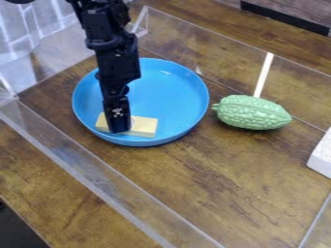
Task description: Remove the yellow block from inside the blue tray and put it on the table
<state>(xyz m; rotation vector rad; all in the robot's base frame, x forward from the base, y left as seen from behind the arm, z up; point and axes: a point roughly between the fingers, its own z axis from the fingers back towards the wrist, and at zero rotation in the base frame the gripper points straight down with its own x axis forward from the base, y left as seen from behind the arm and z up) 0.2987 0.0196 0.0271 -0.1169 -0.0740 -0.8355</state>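
Nearby, green gourd [254, 112] sits right of blue tray [191, 89].

My gripper [118, 120] hangs straight down inside the blue tray [181, 87], over the yellow block [139, 124]; the raised rim rings it on every side. Tray's far and right floor is bare. The table [195, 184] in front is open wood up to the clear wall [77, 155]. Right of the tray: green gourd [253, 112] and a thin white stick [264, 74] block that side.
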